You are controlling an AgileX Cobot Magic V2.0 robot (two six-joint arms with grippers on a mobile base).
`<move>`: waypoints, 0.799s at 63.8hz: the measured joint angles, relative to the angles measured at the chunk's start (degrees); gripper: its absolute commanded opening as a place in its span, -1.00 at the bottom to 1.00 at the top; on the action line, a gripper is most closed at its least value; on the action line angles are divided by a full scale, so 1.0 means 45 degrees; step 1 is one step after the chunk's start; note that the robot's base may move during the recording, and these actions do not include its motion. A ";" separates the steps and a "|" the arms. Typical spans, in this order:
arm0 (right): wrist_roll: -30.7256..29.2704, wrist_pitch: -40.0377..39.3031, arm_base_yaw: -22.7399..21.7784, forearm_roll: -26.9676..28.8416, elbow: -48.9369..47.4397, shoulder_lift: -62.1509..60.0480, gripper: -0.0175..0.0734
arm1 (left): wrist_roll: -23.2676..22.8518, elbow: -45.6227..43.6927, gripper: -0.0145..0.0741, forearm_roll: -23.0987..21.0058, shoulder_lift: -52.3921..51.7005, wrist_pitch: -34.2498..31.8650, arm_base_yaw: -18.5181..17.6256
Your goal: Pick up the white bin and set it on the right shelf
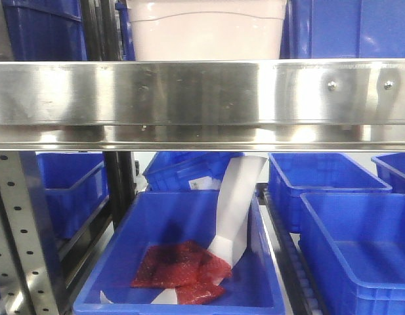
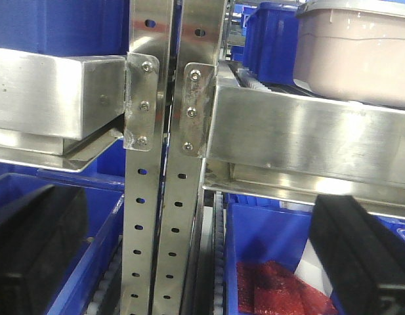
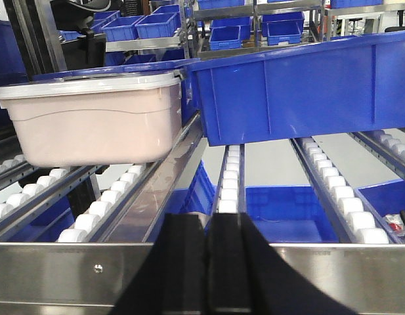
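The white bin (image 1: pixel 209 29), pale pinkish with a white lid, stands on the right shelf (image 1: pixel 202 92) behind its shiny front rail. In the right wrist view the white bin (image 3: pixel 97 118) rests on white rollers at the left, beyond the shelf rail (image 3: pixel 58 269). My right gripper (image 3: pixel 212 226) is shut and empty, in front of that rail and right of the bin. In the left wrist view the bin (image 2: pixel 360 56) is at the upper right on the shelf (image 2: pixel 307 131). My left gripper (image 2: pixel 195 252) is open and empty, below the rail and level with the uprights.
A large blue crate (image 3: pixel 300 92) stands on the rollers just right of the bin. Twin perforated uprights (image 2: pixel 156 197) divide the left rack (image 2: pixel 51 92) from the right shelf. Below it, a blue crate (image 1: pixel 110 262) holds red bubble bags (image 1: pixel 179 269) and white paper. More blue crates (image 1: pixel 360 243) stand at the lower right.
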 measured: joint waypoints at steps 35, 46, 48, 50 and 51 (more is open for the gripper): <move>0.0123 -0.0471 0.0000 -0.0474 0.0577 0.0000 -0.48 | -0.0009 0.0000 -0.94 0.0000 0.0000 0.0000 0.0000; 0.3758 -0.0307 0.0000 -0.5265 0.1730 -0.0470 -0.48 | -0.0009 0.0000 -0.94 0.0000 0.0000 0.0000 0.0000; 0.4660 -0.0307 0.0000 -0.6308 0.1980 -0.0674 -0.48 | -0.0009 0.0000 -0.94 0.0000 0.0000 0.0000 0.0000; 0.5340 -0.0332 0.0000 -0.7032 0.2201 -0.0890 -0.48 | -0.0009 0.0000 -0.94 0.0000 0.0000 0.0000 0.0000; 0.5812 -0.0378 0.0000 -0.7511 0.2382 -0.1084 -0.48 | -0.0009 0.0000 -0.94 0.0000 0.0000 0.0000 0.0000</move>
